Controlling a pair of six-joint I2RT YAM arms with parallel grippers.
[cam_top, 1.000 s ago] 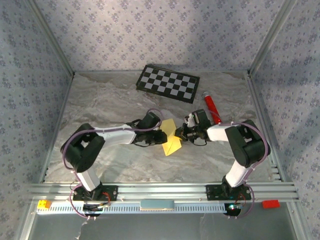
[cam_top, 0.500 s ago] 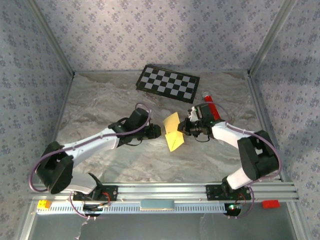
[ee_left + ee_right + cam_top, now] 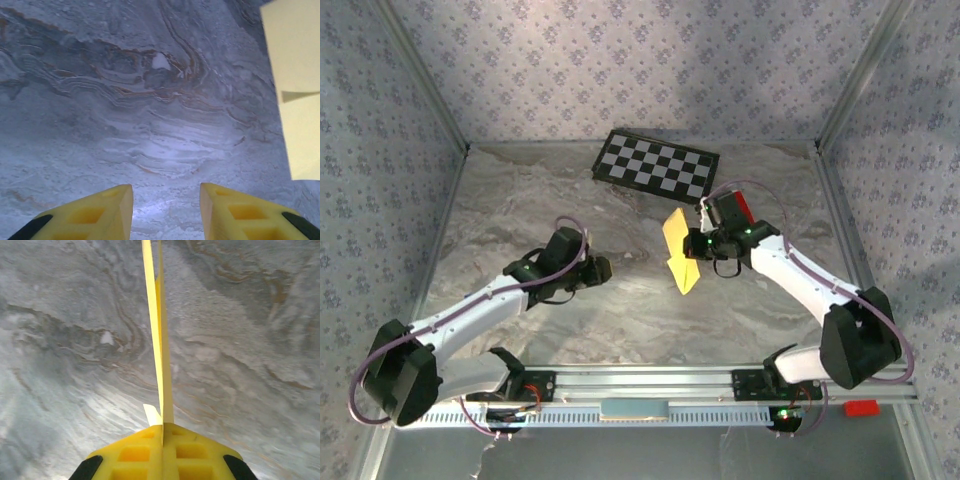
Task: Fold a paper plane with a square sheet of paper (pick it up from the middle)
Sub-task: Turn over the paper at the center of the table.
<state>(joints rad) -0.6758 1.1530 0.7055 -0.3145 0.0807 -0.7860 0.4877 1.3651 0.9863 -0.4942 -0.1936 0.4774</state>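
Now, at the right gripper [image 3: 162, 432], we see both yellow fingers [image 3: 130, 455] pressed flat together on the pale-yellow sheet of paper [image 3: 161, 340]. The sheet runs away from them edge-on as two thin layers lying close against each other, with a small flap showing just beside the grip. At the left gripper [image 3: 166, 205] the fingers [image 3: 110, 212] stand apart with nothing between them but the bare marbled table [image 3: 150, 125]. The sheet sits at the right margin of that wrist view, well clear of the fingertips, and one folded edge crosses its face. Moving outward in the overhead view, we note what has changed over the last second. Both grippers had met at the sheet near the middle of the table. The left arm has since let go and swung back toward its own side, while the right arm has lifted the sheet and moved it only slightly to the right. The sheet now hangs off the table in front of the checkerboard panel [image 3: 656, 166] and near the red tube [image 3: 741, 208], which the right arm partly hides. We read this as a handover, with the sheet now in the right gripper's sole keeping. At least one fold appears to be in place, but the shape is still a broad doubled sheet and not yet a narrow pointed dart, so much of the folding seems to remain. We judge that any further crease will need the freed left gripper to return to the sheet, or the sheet to be laid down flat again.
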